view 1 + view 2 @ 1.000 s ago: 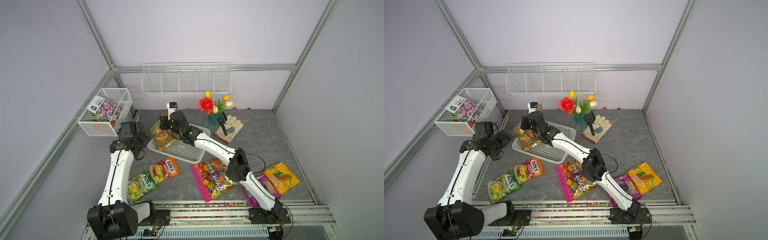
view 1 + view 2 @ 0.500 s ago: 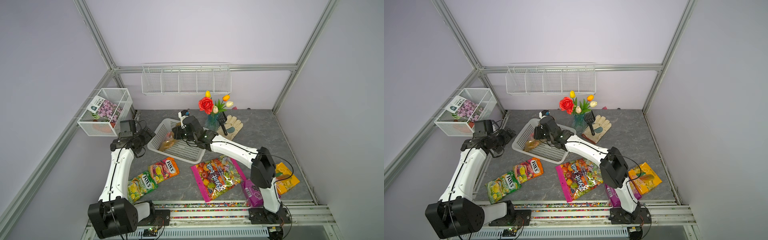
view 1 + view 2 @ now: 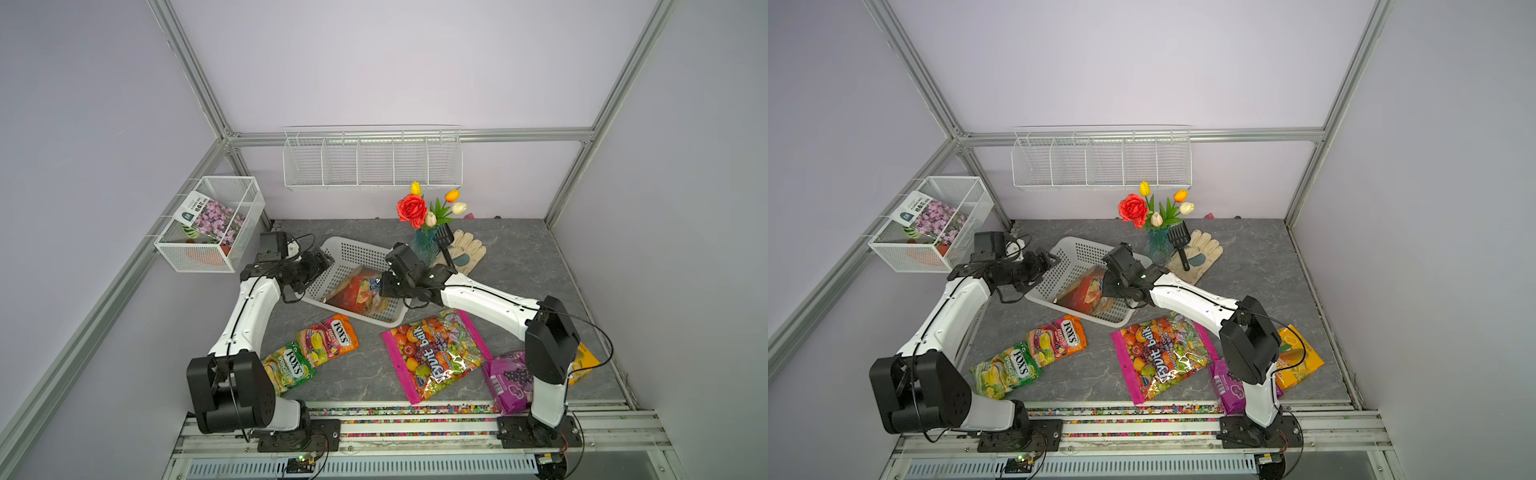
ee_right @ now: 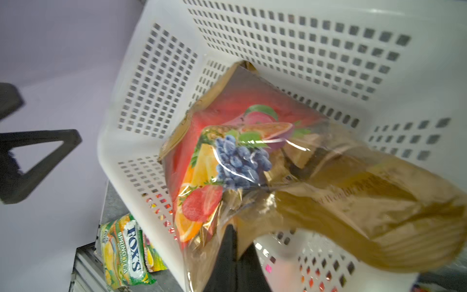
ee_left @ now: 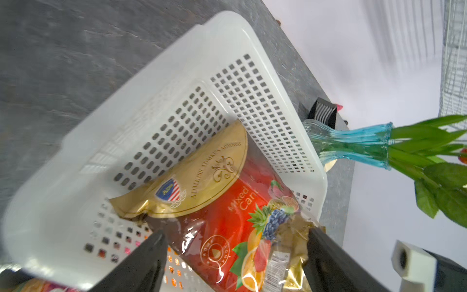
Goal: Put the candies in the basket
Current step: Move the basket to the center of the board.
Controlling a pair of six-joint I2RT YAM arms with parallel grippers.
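Left gripper (image 5: 236, 235) hovers spread at the left rim of the basket (image 3: 353, 253). The red-gold bag (image 3: 355, 291) leans inside it, its gold end pinched by the right gripper (image 4: 231, 235). It is likely light, crinkly, slippery film, best taken by a sealed edge.

Non-task items, walls and rear of table.

A long divided wire rack (image 3: 372, 160) hangs on the back wall. A white wire-mesh box (image 3: 195, 259) hangs on the left wall and holds a pink-flower packet (image 3: 216, 218) (contents beneath it unclear). On the grey stone-pattern table (image 3: 519, 257), a blue glass vase (image 3: 424, 245) stands upright with a red rose (image 3: 411, 210) and tulips. Just beside it lies a pale work glove (image 3: 467, 251), with a small black scoop (image 3: 445, 241) on its edge nearest the vase. A strip of coloured beads (image 3: 399, 411) runs along the front rail.
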